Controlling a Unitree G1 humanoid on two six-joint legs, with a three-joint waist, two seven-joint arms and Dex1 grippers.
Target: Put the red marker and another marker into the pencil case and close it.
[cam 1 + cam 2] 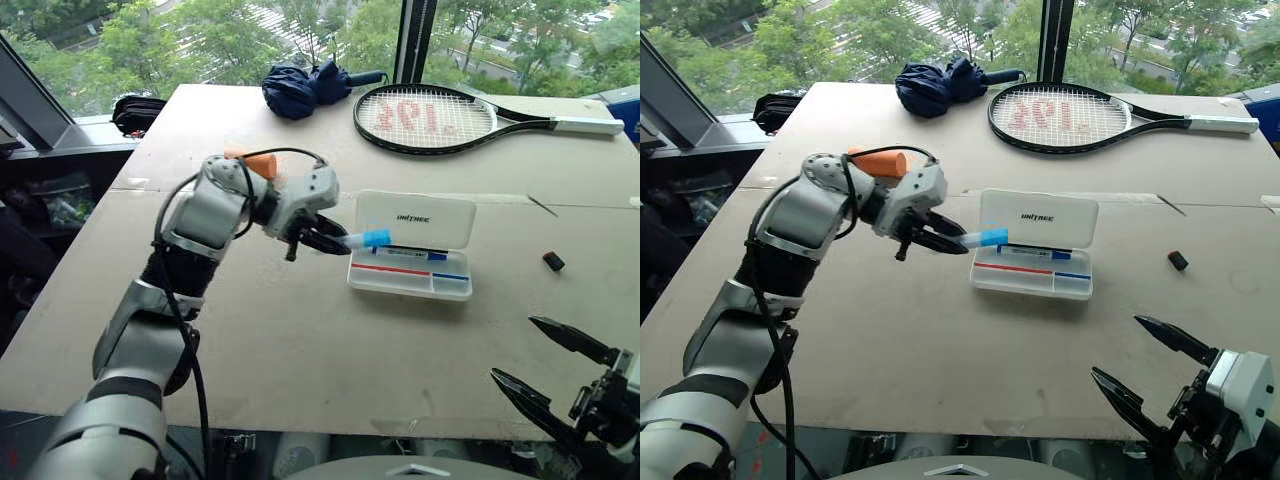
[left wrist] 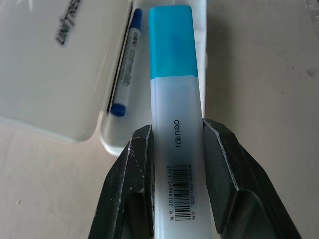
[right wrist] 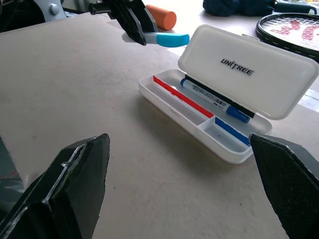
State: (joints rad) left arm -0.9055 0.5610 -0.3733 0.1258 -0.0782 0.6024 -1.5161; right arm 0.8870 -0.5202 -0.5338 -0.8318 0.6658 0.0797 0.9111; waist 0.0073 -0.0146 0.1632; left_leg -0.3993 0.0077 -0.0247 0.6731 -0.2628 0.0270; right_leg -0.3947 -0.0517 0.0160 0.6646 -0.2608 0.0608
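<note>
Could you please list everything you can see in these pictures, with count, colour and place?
pencil case: one, white, lid open, mid table
red strip: one, in the case's tray
blue-capped marker: one, white barrel, in the tray by the hinge
blue strip: one, in the tray's end compartment; cannot tell what
highlighter: one, light blue cap, translucent body, held beside the case
orange cylinder: one, behind the left arm
tennis racket: one, black, far side
umbrella: one, navy, folded, far side
small black object: one, right of the case
table: one, beige
left gripper: gripping the highlighter
right gripper: open, near edge
</note>
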